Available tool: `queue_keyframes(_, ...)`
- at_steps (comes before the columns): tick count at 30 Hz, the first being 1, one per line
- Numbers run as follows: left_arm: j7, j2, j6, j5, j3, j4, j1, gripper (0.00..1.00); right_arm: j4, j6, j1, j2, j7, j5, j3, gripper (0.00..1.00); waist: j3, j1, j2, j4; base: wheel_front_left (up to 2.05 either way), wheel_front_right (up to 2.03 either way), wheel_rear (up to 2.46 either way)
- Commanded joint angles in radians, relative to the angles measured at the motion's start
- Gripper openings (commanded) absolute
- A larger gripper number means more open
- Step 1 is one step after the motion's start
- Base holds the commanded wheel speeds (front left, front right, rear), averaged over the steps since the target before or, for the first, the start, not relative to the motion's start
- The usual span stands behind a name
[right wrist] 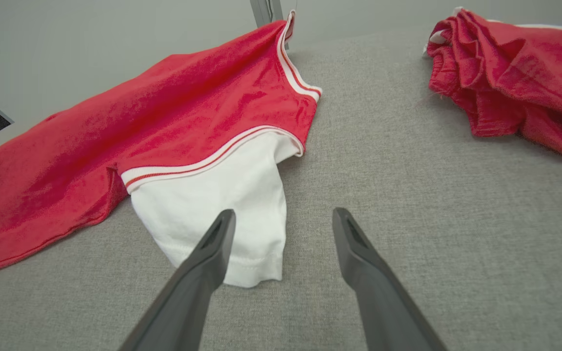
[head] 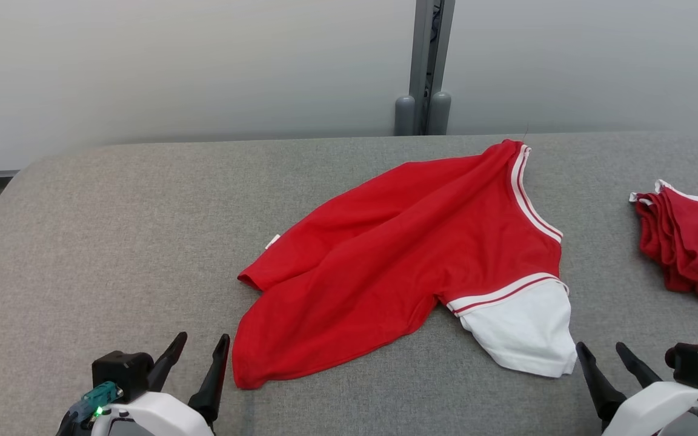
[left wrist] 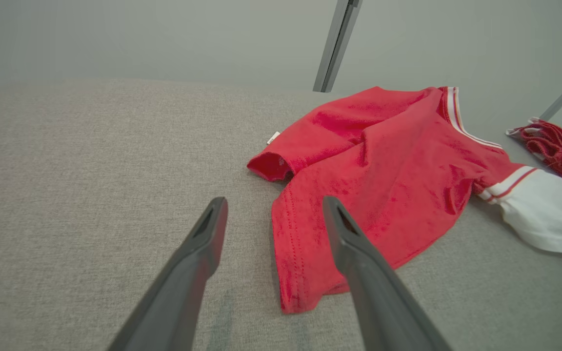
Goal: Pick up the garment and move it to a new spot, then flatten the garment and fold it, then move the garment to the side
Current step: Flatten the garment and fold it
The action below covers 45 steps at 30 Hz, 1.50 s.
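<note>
Grey surface [head: 113,242] carrying crumpled garment [head: 385,260]; both jaws hanging open, empty, near garment. Probably worth pinching hem corner [head: 246,375] and white sleeve [head: 525,333].

Grey fabric-covered bench [head: 113,242]. A crumpled pile of red cloth [head: 688,242] with white trim lies ahead of the right claw [head: 598,346], off to its right. Farther ahead, a pale wall [head: 203,60] and grey post [head: 428,60].

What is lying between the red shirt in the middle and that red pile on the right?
Nothing but bare grey surface lies between the shirt and the red pile; the head view shows it plainly.
</note>
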Motion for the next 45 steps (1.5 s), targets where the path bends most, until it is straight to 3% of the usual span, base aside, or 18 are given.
queue_keyframes(1, 0.022, 0.013, -0.002, -0.01, -0.003, -0.008, 0.006, 1.0, 0.013, 0.0, -0.009, -0.007, 0.016, 0.012, 0.006, 1.0, 0.009, 0.0, -0.0001, 0.001, 0.0, 0.0, 0.0)
queue_keyframes(12, 0.213, 0.073, -0.01, -0.08, -0.111, 0.008, 0.012, 1.0, 0.139, 0.0, -0.101, -0.004, 0.054, 0.09, 0.077, 1.0, 0.074, 0.0, -0.0001, 0.009, 0.0, 0.0, 0.0)
queue_keyframes(28, 0.155, 0.095, -0.009, -0.133, -0.224, 0.142, -0.115, 1.0, 0.244, 0.0, -0.178, -0.02, 0.019, 0.15, 0.172, 1.0, 0.105, 0.0, -0.0001, 0.02, 0.0, 0.0, 0.0)
queue_keyframes(29, 0.15, 0.098, -0.009, -0.135, -0.23, 0.155, -0.122, 1.0, 0.25, 0.0, -0.181, -0.02, 0.014, 0.153, 0.177, 0.95, 0.104, 0.0, -0.0001, 0.02, 0.0, 0.0, 0.0)
queue_keyframes(30, 0.144, 0.096, -0.01, -0.146, -0.238, 0.166, -0.129, 1.0, 0.253, 0.0, -0.183, -0.02, 0.011, 0.158, 0.183, 0.73, 0.104, 0.0, -0.0001, 0.02, 0.0, 0.0, 0.0)
queue_keyframes(31, 0.137, 0.094, -0.01, -0.156, -0.246, 0.176, -0.136, 0.93, 0.256, 0.0, -0.185, -0.02, 0.006, 0.162, 0.19, 0.48, 0.103, 0.0, -0.0001, 0.021, 0.0, 0.0, 0.0)
queue_keyframes(32, 0.134, 0.097, -0.01, -0.162, -0.252, 0.187, -0.142, 0.73, 0.258, 0.0, -0.187, -0.021, 0.0, 0.166, 0.197, 0.39, 0.103, 0.0, -0.0001, 0.021, 0.0, 0.0, 0.0)
queue_keyframes(33, 0.129, 0.101, -0.01, -0.167, -0.261, 0.199, -0.148, 0.46, 0.26, 0.0, -0.19, -0.024, -0.004, 0.17, 0.202, 0.31, 0.102, 0.0, -0.0001, 0.022, 0.0, 0.0, 0.0)
queue_keyframes(34, 0.12, 0.105, -0.01, -0.174, -0.268, 0.208, -0.155, 0.04, 0.261, 0.0, -0.194, -0.027, -0.012, 0.173, 0.207, 0.0, 0.101, 0.0, -0.0001, 0.022, 0.0, 0.0, 0.0)
queue_keyframes(35, 0.112, 0.106, -0.01, -0.179, -0.272, 0.217, -0.159, 0.0, 0.262, 0.0, -0.197, -0.029, -0.02, 0.175, 0.211, 0.0, 0.099, 0.0, -0.0001, 0.022, 0.0, 0.0, 0.0)
queue_keyframes(45, 0.051, 0.137, -0.009, -0.209, -0.282, 0.204, -0.159, 0.0, 0.197, 0.0, -0.18, -0.072, -0.118, 0.229, 0.219, 0.0, 0.055, 0.0, -0.0001, 0.023, 0.0, 0.0, 0.0)
